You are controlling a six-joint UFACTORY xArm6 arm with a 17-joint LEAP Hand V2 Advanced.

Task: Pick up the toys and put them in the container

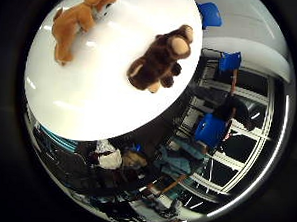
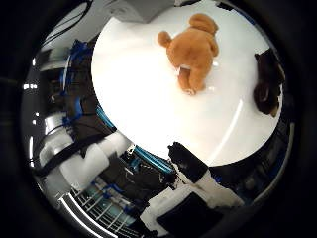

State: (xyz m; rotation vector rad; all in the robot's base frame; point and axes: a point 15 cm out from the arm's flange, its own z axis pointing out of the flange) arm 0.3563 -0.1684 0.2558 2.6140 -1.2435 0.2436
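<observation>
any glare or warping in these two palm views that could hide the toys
Little finger side view: the white table is bright with small glare streaks and its edge bows strongly, yet the brown toy and tan toy read clearly. Thumb side view: a glare streak crosses the table, and the brown toy sits squeezed near the dark rim.

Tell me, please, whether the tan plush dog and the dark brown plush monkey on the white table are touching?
Apart. The little finger side palm view shows bare white table between the tan plush dog and the dark brown plush monkey.
</observation>
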